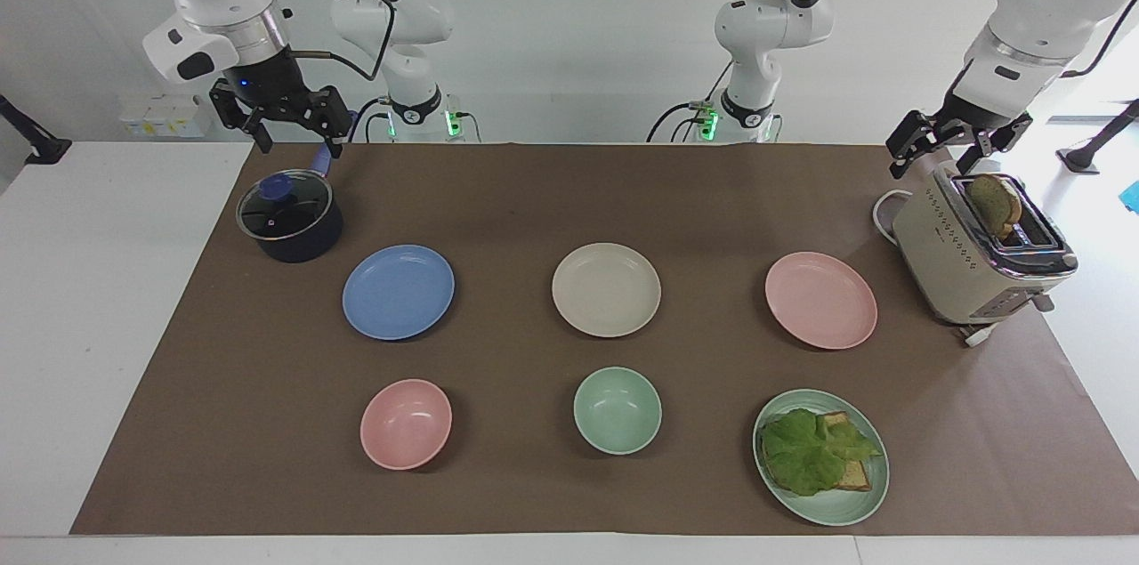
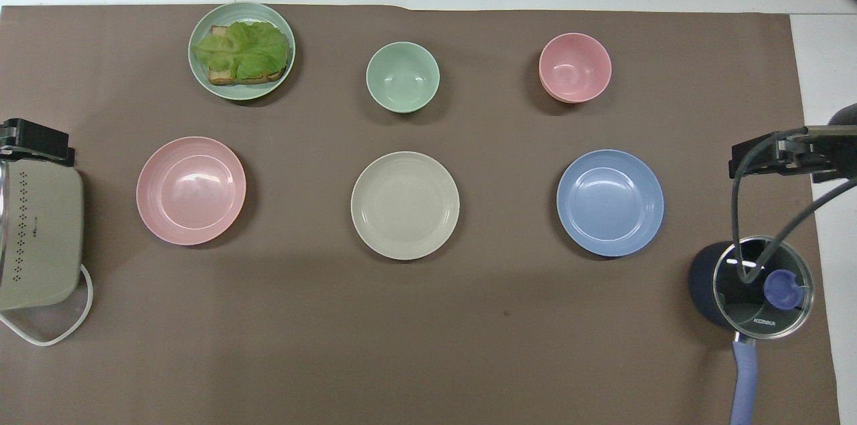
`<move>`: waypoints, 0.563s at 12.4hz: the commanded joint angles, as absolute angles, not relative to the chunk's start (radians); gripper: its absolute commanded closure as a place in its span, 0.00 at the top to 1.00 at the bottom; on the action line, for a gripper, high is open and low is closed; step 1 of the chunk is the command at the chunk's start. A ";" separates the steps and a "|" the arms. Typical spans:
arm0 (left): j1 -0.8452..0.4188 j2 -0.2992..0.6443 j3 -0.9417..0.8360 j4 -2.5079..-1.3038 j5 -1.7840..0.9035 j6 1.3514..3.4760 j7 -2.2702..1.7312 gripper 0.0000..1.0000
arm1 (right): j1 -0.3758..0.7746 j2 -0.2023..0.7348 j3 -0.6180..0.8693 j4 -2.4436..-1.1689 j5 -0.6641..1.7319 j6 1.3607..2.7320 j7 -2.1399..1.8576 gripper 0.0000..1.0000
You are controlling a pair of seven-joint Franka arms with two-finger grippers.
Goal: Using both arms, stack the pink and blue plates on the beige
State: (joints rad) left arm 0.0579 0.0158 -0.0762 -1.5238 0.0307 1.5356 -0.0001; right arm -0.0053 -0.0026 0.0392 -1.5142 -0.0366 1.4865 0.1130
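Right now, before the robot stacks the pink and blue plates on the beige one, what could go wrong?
1. The pink plate lies close beside the toaster; the left tool, open above the toaster, might bump it going down.
2. The right tool hangs open over the lidded pot, beside the blue plate, and might clip it.
3. Both arms meet at the beige plate and could collide.

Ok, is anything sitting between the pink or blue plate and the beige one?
Nothing visible. The pink plate, beige plate and blue plate lie in one row with bare mat between them. The bowls sit farther from the robots, out of both paths.
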 commanded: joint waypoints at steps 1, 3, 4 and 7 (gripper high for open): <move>0.049 0.009 -0.072 -1.522 0.015 1.534 -0.011 1.00 | -0.015 -0.026 0.038 -1.540 -0.015 1.497 0.094 1.00; 0.049 0.009 -0.072 -1.523 0.012 1.534 -0.011 1.00 | -0.015 -0.028 0.038 -1.540 -0.015 1.499 0.094 1.00; 0.049 0.009 -0.072 -1.523 0.012 1.534 -0.009 1.00 | -0.015 -0.026 0.038 -1.540 -0.015 1.500 0.092 1.00; 0.057 -0.001 -0.072 -1.555 0.005 1.537 -0.009 1.00 | -0.015 -0.026 0.038 -1.539 -0.015 1.503 0.087 1.00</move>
